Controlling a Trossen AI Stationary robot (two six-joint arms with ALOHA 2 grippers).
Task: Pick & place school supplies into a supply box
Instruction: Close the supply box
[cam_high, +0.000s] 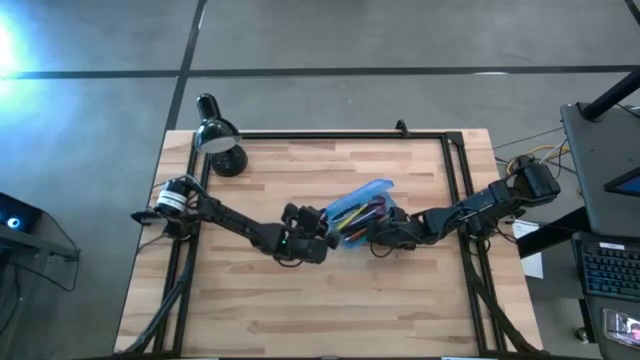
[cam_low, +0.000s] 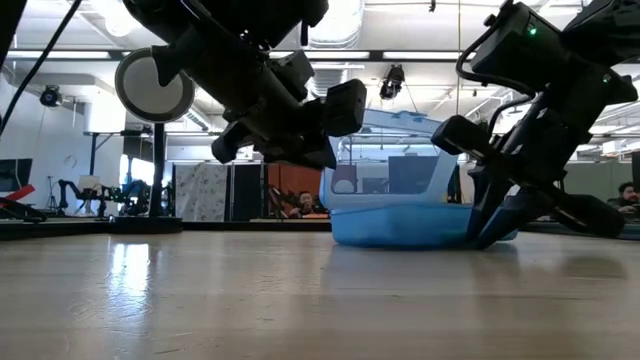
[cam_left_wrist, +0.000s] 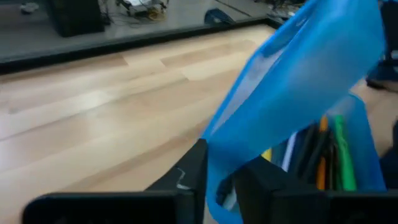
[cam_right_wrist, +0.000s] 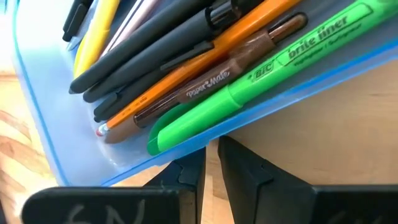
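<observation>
The supply box (cam_high: 365, 215), a translucent blue case, rests by its base on the middle of the wooden table, with its hinged lid (cam_low: 400, 130) raised. Inside it lie school supplies (cam_right_wrist: 186, 68): a green highlighter, orange, brown, black and yellow pens. My left gripper (cam_left_wrist: 221, 180) reaches in from the table's left (cam_high: 322, 235) and is starting to open at the lid's edge. My right gripper (cam_right_wrist: 211, 162) comes from the table's right (cam_high: 380, 238) and is shut against the outside of the box's long side wall. Scissors do not show. My left gripper has the raised lid's free edge (cam_left_wrist: 219, 190) between its two fingers, which fill up with the blue plastic. The fingers come almost level from the table's left. The lid stands tilted up over the box. My right gripper rests against the outside of the box's long side wall (cam_right_wrist: 202, 148), beside the green highlighter's end. Its fingers slant down from the table's right and lie against the wall. The box's base stays on the table (cam_low: 400, 238).
A black desk lamp (cam_high: 220, 140) stands at the table's far left corner. A black frame rail (cam_high: 330, 135) runs round the tabletop. Bare wood lies near the front edge (cam_high: 330, 310). A laptop and cables (cam_high: 605, 260) sit beyond the right edge.
</observation>
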